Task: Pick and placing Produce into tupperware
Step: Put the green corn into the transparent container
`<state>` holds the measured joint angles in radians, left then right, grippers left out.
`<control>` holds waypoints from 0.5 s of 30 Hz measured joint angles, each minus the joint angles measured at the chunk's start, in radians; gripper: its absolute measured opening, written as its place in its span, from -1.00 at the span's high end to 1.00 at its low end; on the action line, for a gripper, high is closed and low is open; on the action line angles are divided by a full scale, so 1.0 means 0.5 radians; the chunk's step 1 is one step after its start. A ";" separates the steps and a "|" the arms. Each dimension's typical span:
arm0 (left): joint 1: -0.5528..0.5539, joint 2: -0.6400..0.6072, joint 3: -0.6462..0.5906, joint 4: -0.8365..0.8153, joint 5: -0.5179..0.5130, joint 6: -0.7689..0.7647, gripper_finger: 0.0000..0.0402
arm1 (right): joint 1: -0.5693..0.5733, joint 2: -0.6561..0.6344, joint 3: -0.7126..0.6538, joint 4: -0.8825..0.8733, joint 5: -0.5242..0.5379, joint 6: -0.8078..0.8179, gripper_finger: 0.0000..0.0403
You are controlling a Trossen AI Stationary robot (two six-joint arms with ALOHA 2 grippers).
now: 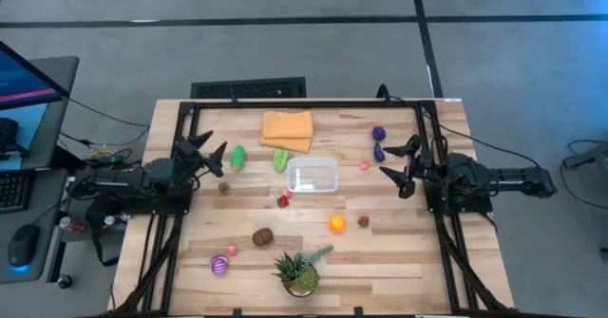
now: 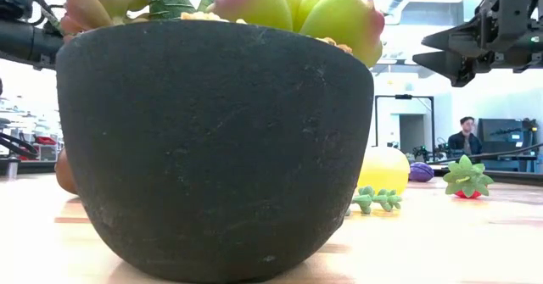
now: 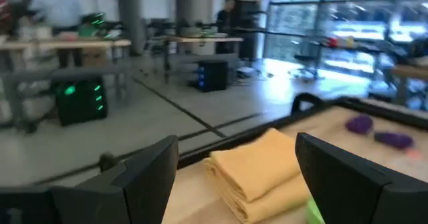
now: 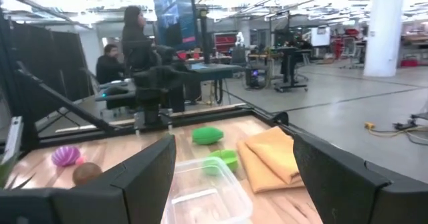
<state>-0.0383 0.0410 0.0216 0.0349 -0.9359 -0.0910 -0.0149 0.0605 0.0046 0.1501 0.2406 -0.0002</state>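
Worktop (image 1: 399, 261): pale wood w/ black frame rail, both arms parked at opposite edges, raised off the surface.

L claw (image 1: 217, 159): released, fingers spread wide, nothing between them. R claw (image 1: 402, 166): same, released and empty. The two face each other across the worktop.

Potted plant (image 1: 300, 271): spiky green, dark pot, at the near edge, well away from both claws; fills most of the low view.

Folded orange cloth (image 1: 287, 128): far side, ahead of L claw and off to one side; seen just past L fingers in left wrist view.

Tupperware (image 1: 313, 175): clear tub, approx. midway between the claws, a bit nearer R; looks empty. Upright, open top.

Produce, all loose on worktop, none in tub:
- green oval piece (image 1: 237, 157) just in front of L claw
- green piece (image 1: 280, 159) just beside tub, L-claw side
- two purple pieces (image 1: 379, 134) close to R claw, far side
- orange piece (image 1: 336, 224) and small red piece (image 1: 363, 221) betw. tub and near edge
- brown piece (image 1: 262, 235) near plant
- striped pink-purple piece (image 1: 219, 265) near edge, L side
- small red piece (image 1: 283, 200) near tub's near corner
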 joint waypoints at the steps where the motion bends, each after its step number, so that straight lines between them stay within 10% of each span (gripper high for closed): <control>1: -0.001 0.000 0.000 0.003 -0.006 -0.060 -0.46 | -0.014 0.000 0.000 0.000 0.007 0.000 -0.47; 11: -0.002 -0.001 0.019 0.268 0.814 0.138 -0.46 | -0.065 0.000 0.000 -0.019 0.041 -0.014 -0.47; 15: -0.002 -0.001 0.023 0.460 0.665 0.155 -0.46 | -0.067 0.000 0.000 -0.018 0.039 -0.014 -0.47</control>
<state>-0.0391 0.0406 0.0329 0.2649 -0.6036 -0.0135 -0.0483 0.0605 0.0047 0.1413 0.2600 -0.0074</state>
